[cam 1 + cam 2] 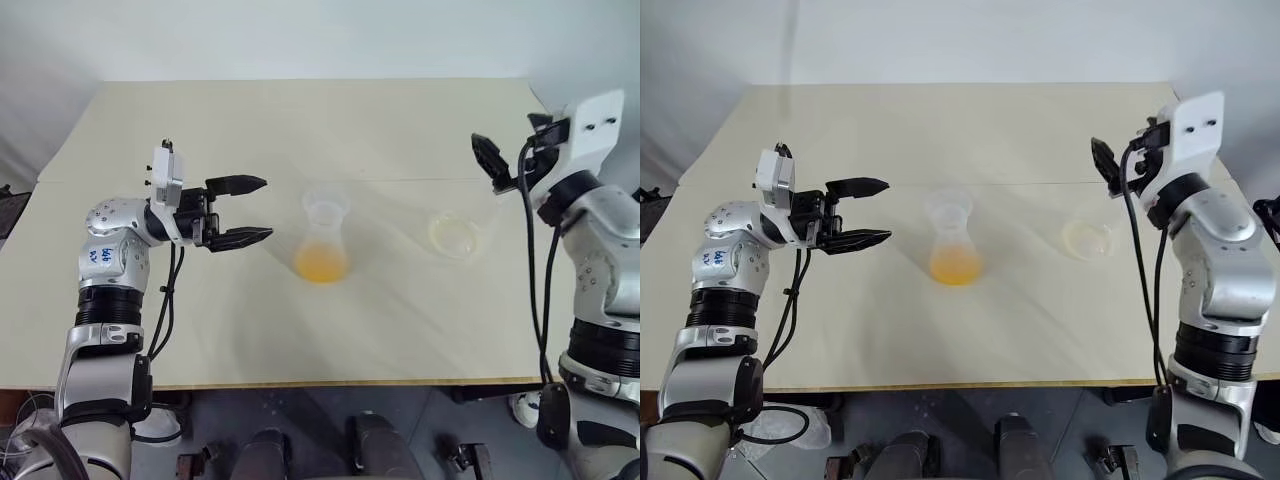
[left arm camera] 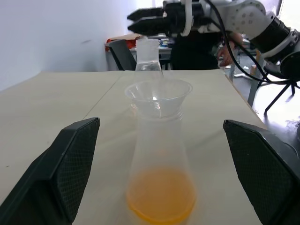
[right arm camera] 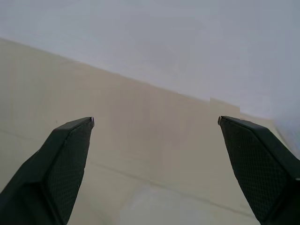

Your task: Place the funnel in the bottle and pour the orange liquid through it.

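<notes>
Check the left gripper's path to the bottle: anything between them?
Nothing visible. The left gripper, open, faces the bottle across bare table. The funnel already sits in its neck, orange liquid at the bottom.

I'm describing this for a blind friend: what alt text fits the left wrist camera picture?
A clear flask-shaped bottle with orange liquid at its base and a clear funnel in its neck stands on a beige table, between the left gripper's two open black fingers. Behind it stands an empty clear flask.
</notes>
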{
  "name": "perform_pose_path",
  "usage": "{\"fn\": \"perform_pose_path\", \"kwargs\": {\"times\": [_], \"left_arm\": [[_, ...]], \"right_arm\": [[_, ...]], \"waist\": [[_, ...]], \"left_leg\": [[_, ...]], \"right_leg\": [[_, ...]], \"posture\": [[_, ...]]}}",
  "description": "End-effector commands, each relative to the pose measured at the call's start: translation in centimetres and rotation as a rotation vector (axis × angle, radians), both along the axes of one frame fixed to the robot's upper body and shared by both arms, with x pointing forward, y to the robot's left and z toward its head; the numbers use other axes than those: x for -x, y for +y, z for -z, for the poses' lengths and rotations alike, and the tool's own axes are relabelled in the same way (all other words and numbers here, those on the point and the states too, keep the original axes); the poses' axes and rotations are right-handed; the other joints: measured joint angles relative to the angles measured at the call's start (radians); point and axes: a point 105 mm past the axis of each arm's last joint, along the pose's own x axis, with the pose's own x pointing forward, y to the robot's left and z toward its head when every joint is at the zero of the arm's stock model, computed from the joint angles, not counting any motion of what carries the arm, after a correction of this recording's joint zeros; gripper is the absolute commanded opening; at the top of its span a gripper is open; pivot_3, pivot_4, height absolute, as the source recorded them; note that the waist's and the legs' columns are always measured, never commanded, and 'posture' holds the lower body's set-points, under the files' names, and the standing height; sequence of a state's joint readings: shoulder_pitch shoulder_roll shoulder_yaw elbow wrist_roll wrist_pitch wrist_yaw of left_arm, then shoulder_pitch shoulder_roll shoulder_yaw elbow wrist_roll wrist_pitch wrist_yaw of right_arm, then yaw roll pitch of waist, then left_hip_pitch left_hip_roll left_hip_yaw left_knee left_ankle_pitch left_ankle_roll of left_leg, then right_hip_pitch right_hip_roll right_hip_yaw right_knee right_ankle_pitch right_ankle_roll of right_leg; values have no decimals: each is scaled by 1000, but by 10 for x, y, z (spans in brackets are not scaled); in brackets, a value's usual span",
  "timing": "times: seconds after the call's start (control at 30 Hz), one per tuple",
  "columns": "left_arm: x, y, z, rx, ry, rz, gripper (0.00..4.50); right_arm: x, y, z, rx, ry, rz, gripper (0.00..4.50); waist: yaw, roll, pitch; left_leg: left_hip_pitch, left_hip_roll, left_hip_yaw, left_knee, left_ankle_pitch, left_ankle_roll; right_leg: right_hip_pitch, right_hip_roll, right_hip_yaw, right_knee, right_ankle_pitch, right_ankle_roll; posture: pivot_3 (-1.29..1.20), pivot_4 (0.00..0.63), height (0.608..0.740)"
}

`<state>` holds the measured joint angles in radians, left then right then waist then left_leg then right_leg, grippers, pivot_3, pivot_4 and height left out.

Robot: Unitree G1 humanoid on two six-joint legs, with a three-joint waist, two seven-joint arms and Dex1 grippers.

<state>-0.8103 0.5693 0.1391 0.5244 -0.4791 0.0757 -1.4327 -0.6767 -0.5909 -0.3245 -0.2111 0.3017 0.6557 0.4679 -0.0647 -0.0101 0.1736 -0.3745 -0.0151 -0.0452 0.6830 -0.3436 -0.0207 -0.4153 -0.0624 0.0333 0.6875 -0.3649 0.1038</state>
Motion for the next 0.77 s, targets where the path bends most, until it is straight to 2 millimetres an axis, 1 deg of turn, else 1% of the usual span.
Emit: {"fn": "perform_pose_path", "kwargs": {"times": [0.03, 0.13, 0.17, 0.27, 0.3, 0.33, 0.37, 0.43, 0.47, 0.57, 0.67, 0.73, 0.77], "left_arm": [[2, 5, 2, -59, 4, -26, 4500], [1, 10, -8, 16, 9, -82, 4500], [-1, 13, -8, 20, 26, -124, 4500], [0, 23, 2, -7, 76, -228, 4500], [4, 27, 5, 2, 108, -241, 4500], [7, 30, 7, 8, 122, -258, 4500], [8, 31, 8, 12, 130, -270, 4500], [23, 32, 7, 54, 112, -231, 4500], [26, 33, 7, 68, 121, -232, 4500], [38, 47, 17, 54, 146, -261, 4500], [46, 53, 23, 33, 144, -259, 4500], [50, 56, 25, 20, 133, -250, 4500], [52, 56, 24, 34, 131, -240, 4500]], "right_arm": [[24, 15, -24, 16, -45, -186, 4456], [37, 15, -15, 55, 39, -311, 4456], [42, 15, -10, 56, 71, -364, 4456], [60, 11, 7, 49, 160, -505, 4456], [65, 9, 19, 75, 202, -534, 4456], [66, 6, 31, 97, 237, -546, 4456], [67, 3, 38, 113, 259, -551, 4456], [73, 1, 47, 41, 244, -620, 4456], [74, -1, 51, 9, 234, -647, 4456], [77, -9, 82, 74, 284, -657, 4456], [79, -16, 100, 129, 302, -674, 4456], [80, -19, 108, 151, 320, -676, 4456], [79, -20, 109, 148, 319, -669, 4456]], "waist": [[6, 0, 0], [13, 0, 0], [16, -1, 0], [29, -1, 0], [34, -1, 0], [36, -1, 0], [37, -1, 0], [38, -1, 0], [37, -1, 0], [39, -1, 1], [38, -1, 1], [38, -1, 1], [38, -1, 1]], "left_leg": [[0, 0, 0, 0, 0, 0], [0, 0, 0, 0, 0, 0], [0, 0, -1, 0, 0, 0], [-1, 1, -1, 0, -1, 2], [-1, 1, -1, 0, -1, 2], [-1, 0, -1, 0, -1, 2], [-1, 1, -1, 0, -1, 3], [-1, 0, 0, 0, -1, 3], [-1, 1, 0, 0, -1, 3], [-1, 1, 0, 0, -1, 3], [0, 1, 0, 0, -1, 3], [0, 1, 0, 0, -1, 3], [1, 1, 0, 0, -1, 3]], "right_leg": [[0, 0, 0, 0, 0, 0], [0, 0, 0, -1, 0, 0], [1, 0, 0, -3, 0, 0], [3, 0, 0, -7, 0, 1], [3, 0, 0, -7, 1, 1], [3, 0, 0, -8, 1, 2], [4, 0, 0, -8, 1, 2], [4, 0, 0, -10, 1, 2], [4, 0, 0, -12, 1, 2], [4, 0, 0, -13, 1, 2], [5, 0, 0, -14, 1, 2], [6, 0, 0, -14, 1, 2], [6, 0, 0, -14, 1, 2]], "posture": [[0, 150, 740], [0, 150, 740], [0, 150, 740], [0, 150, 740], [0, 150, 740], [0, 150, 740], [0, 150, 740], [0, 150, 740], [0, 150, 740], [0, 150, 740], [0, 150, 740], [0, 150, 740], [0, 150, 740]]}}
